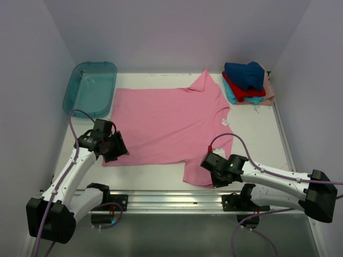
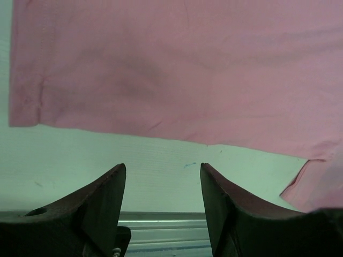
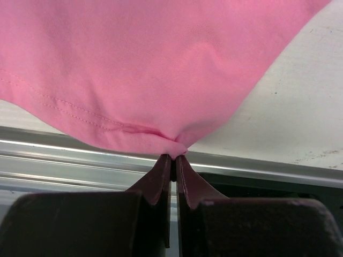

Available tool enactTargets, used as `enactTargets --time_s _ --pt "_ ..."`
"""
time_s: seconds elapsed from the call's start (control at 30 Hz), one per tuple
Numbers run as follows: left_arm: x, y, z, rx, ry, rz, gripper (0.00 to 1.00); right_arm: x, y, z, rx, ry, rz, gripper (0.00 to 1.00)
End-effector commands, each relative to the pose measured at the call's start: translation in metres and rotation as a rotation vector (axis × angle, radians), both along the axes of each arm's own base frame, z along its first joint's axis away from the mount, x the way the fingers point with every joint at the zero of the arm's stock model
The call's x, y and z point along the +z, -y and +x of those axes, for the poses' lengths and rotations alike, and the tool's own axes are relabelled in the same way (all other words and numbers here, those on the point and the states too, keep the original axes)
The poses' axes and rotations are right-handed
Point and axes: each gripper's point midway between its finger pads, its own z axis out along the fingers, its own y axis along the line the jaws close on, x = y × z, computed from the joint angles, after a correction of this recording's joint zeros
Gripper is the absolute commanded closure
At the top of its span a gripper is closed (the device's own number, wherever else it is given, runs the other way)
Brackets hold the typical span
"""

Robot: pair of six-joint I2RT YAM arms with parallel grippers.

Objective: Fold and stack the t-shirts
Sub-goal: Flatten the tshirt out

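Working on a pale worktop [image 1: 257, 134] boxed in by white walls. Seeing a teal tub [image 1: 90, 88] parked at the far left corner. Holding the left gripper [image 2: 163, 168] partly open and empty, just short of the near hem of the pink t-shirt [image 1: 166, 123], probably lining up on that corner. Lying spread flat mid-worktop, collar to the right. Pinching the near sleeve's edge in the right gripper [image 3: 174, 159], closed tight on the cloth, right beside the front rail [image 1: 177, 199]; finding open room toward the far side and to the left and right. Resting at the far right corner, a stack of folded shirts [image 1: 247, 83], well apart.
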Motion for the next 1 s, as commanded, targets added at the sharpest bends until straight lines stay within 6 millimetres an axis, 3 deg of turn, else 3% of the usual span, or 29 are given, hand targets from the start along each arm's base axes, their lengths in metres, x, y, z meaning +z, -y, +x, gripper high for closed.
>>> enactTargets --time_s 0.0,0.07,0.17,0.23,0.37,0.47,0.57,0.8,0.87,0.97 --pt "0.02 -0.011 -0.006 0.06 -0.049 0.057 0.38 0.014 0.001 0.009 -0.047 0.065 0.015 0.95" --pt "0.019 -0.023 -0.002 0.104 -0.065 0.119 0.38 0.015 0.003 0.01 -0.058 0.085 0.033 0.91" --pt "0.019 -0.028 0.005 0.147 -0.101 0.156 0.38 0.017 0.002 0.013 -0.068 0.117 0.067 0.72" --pt "0.015 -0.041 0.01 0.182 -0.103 0.229 0.36 0.017 0.002 0.014 -0.071 0.126 0.082 0.65" --pt "-0.016 -0.048 0.007 0.172 -0.243 0.279 0.35 0.023 0.001 0.015 -0.073 0.157 0.133 0.53" --pt "-0.035 -0.054 -0.005 0.178 -0.343 0.279 0.35 0.028 0.005 0.017 -0.099 0.19 0.159 0.49" --pt "-0.042 -0.069 -0.013 0.208 -0.394 0.329 0.35 0.033 0.006 0.019 -0.118 0.216 0.186 0.48" --pt "-0.024 -0.118 -0.008 0.333 -0.382 0.41 0.36 0.033 0.003 0.019 -0.112 0.231 0.235 0.47" --pt "-0.026 -0.134 -0.01 0.379 -0.375 0.375 0.36 0.031 0.003 0.018 -0.107 0.227 0.238 0.47" --pt "-0.037 -0.14 -0.015 0.42 -0.38 0.306 0.37 0.032 0.001 0.018 -0.102 0.23 0.248 0.47"
